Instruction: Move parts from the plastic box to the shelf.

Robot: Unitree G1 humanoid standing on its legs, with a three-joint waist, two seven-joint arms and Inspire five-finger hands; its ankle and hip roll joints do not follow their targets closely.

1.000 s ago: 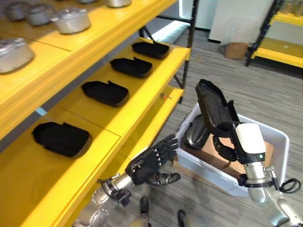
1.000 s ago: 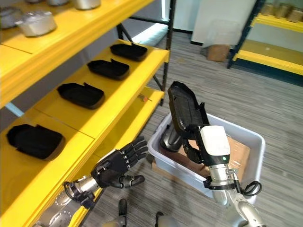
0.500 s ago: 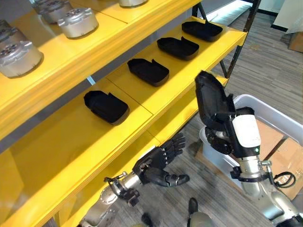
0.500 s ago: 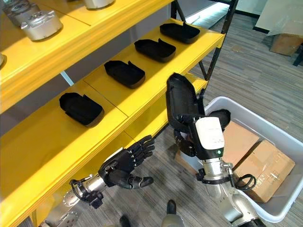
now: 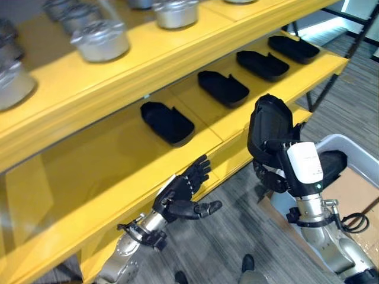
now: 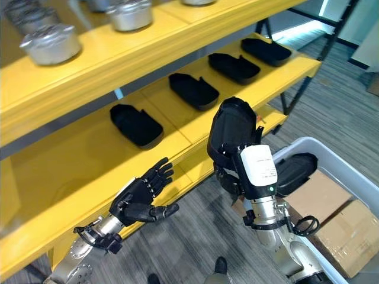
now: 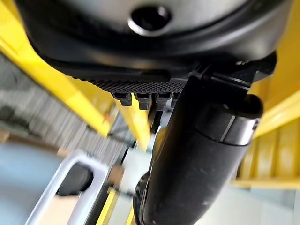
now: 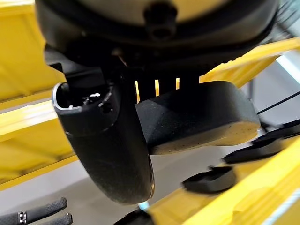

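The right hand [image 5: 277,175] grips a black part [image 5: 269,127] and holds it upright in the air, just in front of the yellow shelf [image 5: 106,177] and above the floor; in the right wrist view the thumb and fingers are curled round the part's thick rounded edge. Four more black parts [image 5: 167,122] lie in a row on the middle level of the shelf, and another black part [image 6: 296,172] rests in the white plastic box [image 6: 349,177] beside brown cardboard boxes [image 6: 331,225]. The left hand [image 5: 177,198] hovers with its fingers spread and empty, near the shelf's front edge. Silver metal housings [image 5: 100,41] stand on the top level, the nearest ones cut off by the view's edge.
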